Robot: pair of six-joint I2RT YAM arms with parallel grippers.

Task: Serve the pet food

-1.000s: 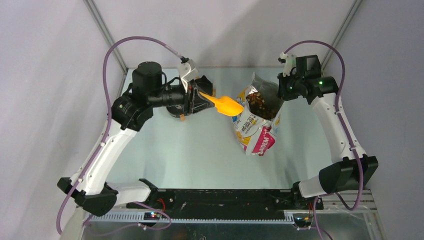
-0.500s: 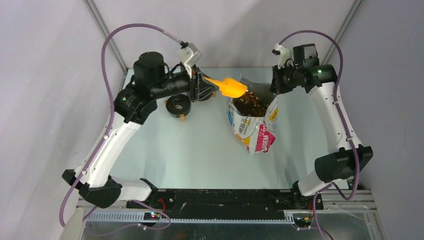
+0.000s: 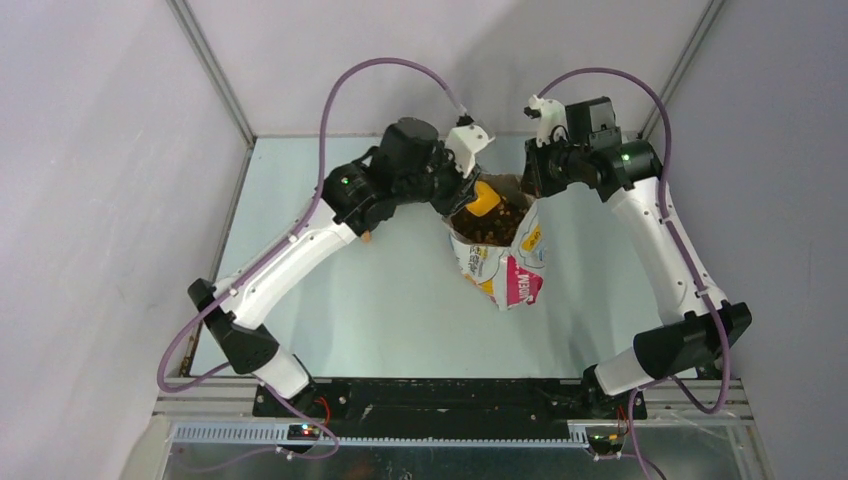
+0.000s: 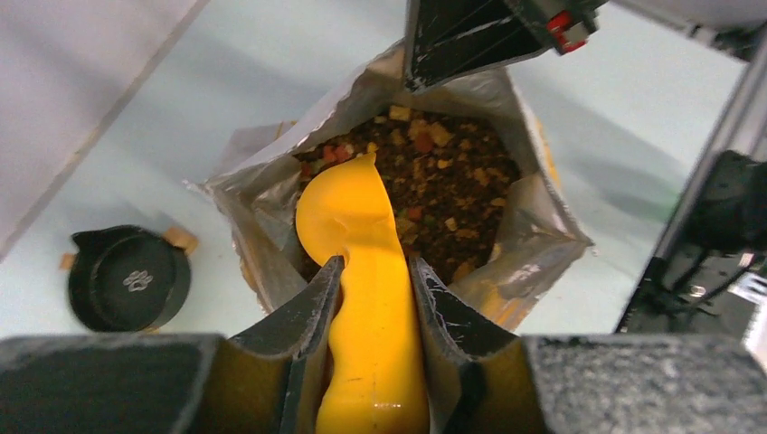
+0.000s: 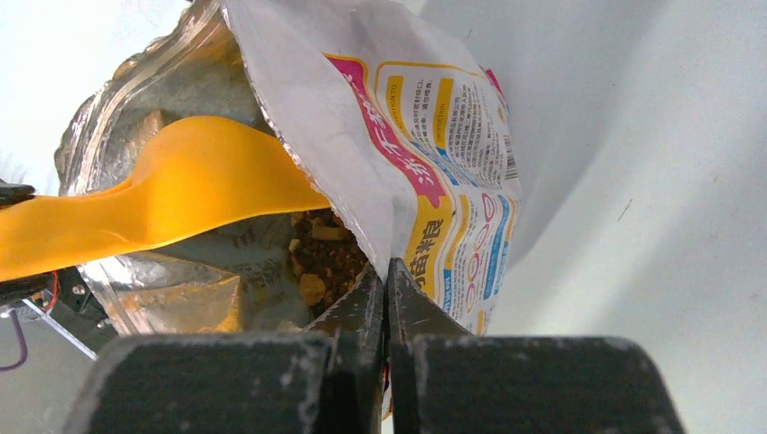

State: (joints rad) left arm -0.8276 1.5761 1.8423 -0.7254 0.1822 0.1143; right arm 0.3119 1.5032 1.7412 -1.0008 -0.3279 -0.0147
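Note:
The pet food is a heap of brown and reddish kibble inside an open printed bag standing mid-table. My left gripper is shut on the handle of an orange scoop, whose bowl reaches into the bag's mouth above the pet food. From the right wrist view the scoop enters from the left. My right gripper is shut on the bag's rim, pinching the wall between its fingers. In the top view, the left gripper and right gripper flank the bag's opening.
A black round bowl with a paw print stands on the table left of the bag, with small brown bits beside it. In the top view the left arm hides most of it. Grey walls close in at the back and sides.
My left arm has swung right and carried the scoop from beside the bag into its mouth. The right gripper has stayed shut on the rim and shifted left, pulling the bag more upright.

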